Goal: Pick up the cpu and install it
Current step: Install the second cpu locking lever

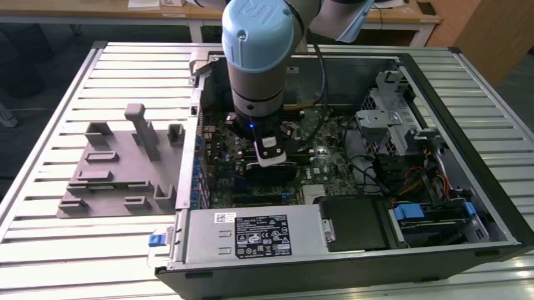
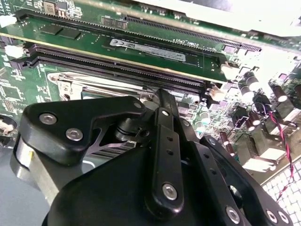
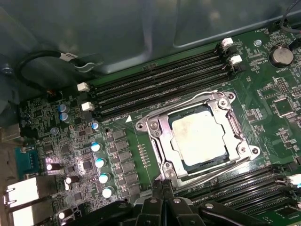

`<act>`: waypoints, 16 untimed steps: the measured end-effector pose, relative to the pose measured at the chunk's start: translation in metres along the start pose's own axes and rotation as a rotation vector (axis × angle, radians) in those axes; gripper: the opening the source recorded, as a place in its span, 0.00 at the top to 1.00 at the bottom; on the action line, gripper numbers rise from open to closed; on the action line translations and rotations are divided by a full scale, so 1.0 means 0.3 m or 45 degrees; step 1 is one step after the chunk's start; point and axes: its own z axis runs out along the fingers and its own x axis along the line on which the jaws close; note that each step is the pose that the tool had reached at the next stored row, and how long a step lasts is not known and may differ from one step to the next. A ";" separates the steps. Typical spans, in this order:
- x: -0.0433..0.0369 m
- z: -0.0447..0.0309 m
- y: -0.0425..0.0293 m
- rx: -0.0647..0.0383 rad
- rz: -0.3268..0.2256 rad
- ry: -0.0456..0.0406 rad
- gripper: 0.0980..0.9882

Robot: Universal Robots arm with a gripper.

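Green motherboard (image 3: 263, 117) carries the cpu (image 3: 201, 138) flat in its socket (image 3: 197, 139), metal top up; the empty hand (image 3: 162, 188) is closed beside it.

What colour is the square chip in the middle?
Silvery grey with pale smudges; the cpu shows best in the first wrist view.

An open computer case (image 1: 467, 206) lies on its side on a slatted metal table (image 1: 50, 250), and just beside it, toward the exterior view's left, rests a grey plastic fixture tray (image 1: 117, 169) with upright posts. Inside the case a green motherboard (image 3: 273, 113) carries black memory slots (image 3: 160, 82) with white end clips, a row of silver-topped capacitors (image 3: 101, 170), a round coin battery (image 3: 281, 55) and one memory module (image 2: 155, 49) seated in a slot. A labelled silver power supply (image 1: 250, 234) sits along the case's near edge, next to a drive bay with blue latches (image 1: 409, 211).
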 end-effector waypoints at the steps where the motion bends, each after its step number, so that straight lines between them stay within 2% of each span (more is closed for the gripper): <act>1: 0.000 0.000 0.000 -0.001 0.000 0.000 0.99; 3: 0.001 0.003 0.003 -0.005 0.000 0.000 0.99; 16: 0.006 0.009 0.006 -0.005 0.000 0.001 0.99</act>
